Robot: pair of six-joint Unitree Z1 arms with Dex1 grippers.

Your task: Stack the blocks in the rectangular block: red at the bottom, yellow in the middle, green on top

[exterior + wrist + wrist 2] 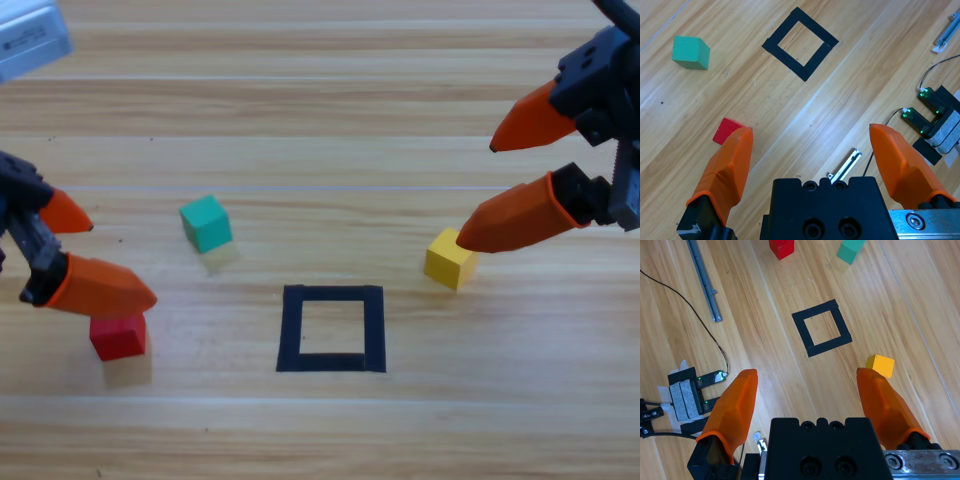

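Observation:
The red cube (119, 337) lies at the left front of the table, partly under one finger of my left gripper (118, 262), which hovers open above it. In the left wrist view the red cube (727, 130) peeks out beside the left finger. The teal-green cube (206, 222) sits left of centre. The black tape square (332, 328) lies empty at the middle front. The yellow cube (450, 260) rests right of it, just beside the lower finger of my open right gripper (475, 193). The right wrist view shows the yellow cube (880, 365) near its right finger.
A grey-white box corner (30, 40) shows at the top left. The wrist views show a metal rail (702, 277), cables and a small taped device with green lights (932, 117) on the table beyond the working area.

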